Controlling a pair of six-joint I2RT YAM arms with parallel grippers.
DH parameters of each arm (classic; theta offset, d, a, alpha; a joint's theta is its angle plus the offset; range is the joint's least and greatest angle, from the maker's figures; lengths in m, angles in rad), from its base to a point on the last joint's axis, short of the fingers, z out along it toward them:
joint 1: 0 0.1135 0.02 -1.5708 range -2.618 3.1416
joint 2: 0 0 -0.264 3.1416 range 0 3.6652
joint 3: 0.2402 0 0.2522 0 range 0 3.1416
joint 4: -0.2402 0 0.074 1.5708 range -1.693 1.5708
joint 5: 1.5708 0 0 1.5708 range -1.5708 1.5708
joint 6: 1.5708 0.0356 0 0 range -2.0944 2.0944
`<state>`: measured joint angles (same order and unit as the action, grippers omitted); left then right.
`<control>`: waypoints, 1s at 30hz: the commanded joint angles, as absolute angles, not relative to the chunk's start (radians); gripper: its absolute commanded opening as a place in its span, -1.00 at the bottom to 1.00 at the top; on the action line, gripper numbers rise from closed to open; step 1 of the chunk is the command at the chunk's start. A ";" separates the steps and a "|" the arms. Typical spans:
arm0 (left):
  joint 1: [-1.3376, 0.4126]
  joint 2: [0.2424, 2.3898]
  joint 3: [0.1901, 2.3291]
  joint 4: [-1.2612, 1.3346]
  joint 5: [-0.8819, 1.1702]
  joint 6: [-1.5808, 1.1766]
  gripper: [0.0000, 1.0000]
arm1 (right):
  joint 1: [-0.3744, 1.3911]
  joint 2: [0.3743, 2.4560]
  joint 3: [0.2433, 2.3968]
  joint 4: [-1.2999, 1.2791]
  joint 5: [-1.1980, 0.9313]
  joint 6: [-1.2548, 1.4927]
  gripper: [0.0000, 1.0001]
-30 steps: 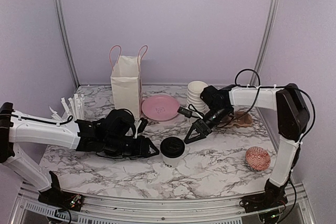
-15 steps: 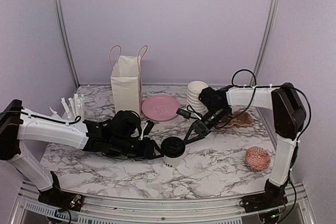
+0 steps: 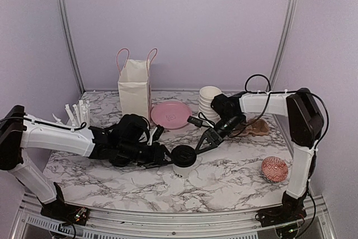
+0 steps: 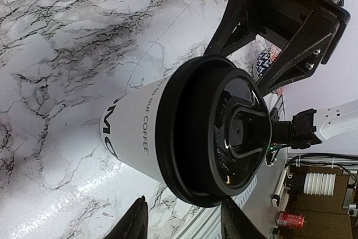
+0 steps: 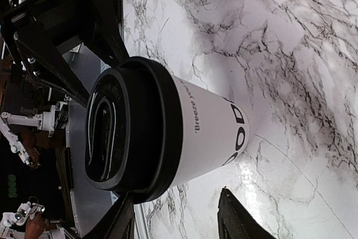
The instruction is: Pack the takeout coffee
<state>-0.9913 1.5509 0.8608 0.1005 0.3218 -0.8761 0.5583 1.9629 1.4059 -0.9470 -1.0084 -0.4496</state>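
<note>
One takeout coffee cup (image 3: 183,167), white with black lettering and a black lid, stands upright at the table's front middle. My left gripper (image 3: 163,158) is open just left of it, its tips close to the lid. My right gripper (image 3: 199,146) is open just behind and right of it. In the left wrist view the cup (image 4: 140,130) fills the middle, ahead of my open left gripper (image 4: 184,225), and the right gripper (image 4: 274,32) shows beyond it. In the right wrist view the cup (image 5: 207,130) lies ahead of my open right gripper (image 5: 176,222). No other lidded cup is in view.
A white paper bag with pink handles (image 3: 134,90) stands open at the back. A pink plate (image 3: 170,115) and a stack of white cups (image 3: 210,102) are behind the coffee. A cup of wrapped straws (image 3: 78,115) is at left. A red patterned bowl (image 3: 274,168) is at right.
My left gripper has moved right up to the cup. My right gripper has barely moved. The cup has not moved.
</note>
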 commanded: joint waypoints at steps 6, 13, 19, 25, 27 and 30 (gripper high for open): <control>-0.965 1.629 0.812 0.094 0.312 -0.883 -0.18 | 0.570 1.989 1.429 -0.942 -0.986 -0.462 -0.03; -0.960 1.674 0.784 0.070 0.316 -0.873 -0.22 | 0.591 1.997 1.407 -0.891 -0.834 -0.390 -0.04; -0.956 1.647 0.842 0.019 0.305 -0.823 -0.22 | 0.597 1.994 1.407 -0.890 -0.778 -0.388 -0.09; -0.958 1.541 0.926 -0.094 0.273 -0.745 -0.07 | 0.589 1.866 1.485 -0.995 -0.847 -0.487 0.06; -0.959 1.486 0.978 -0.162 0.264 -0.720 0.02 | 0.582 1.808 1.511 -1.017 -0.825 -0.523 0.24; -0.955 1.421 1.072 -0.287 0.241 -0.657 0.13 | 0.581 1.720 1.527 -1.024 -0.780 -0.591 0.43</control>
<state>-0.9630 1.5288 0.9478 -0.0887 0.2947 -0.7586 0.5804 1.8576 1.4620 -0.9920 -0.8505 -0.4862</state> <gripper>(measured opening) 0.544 0.678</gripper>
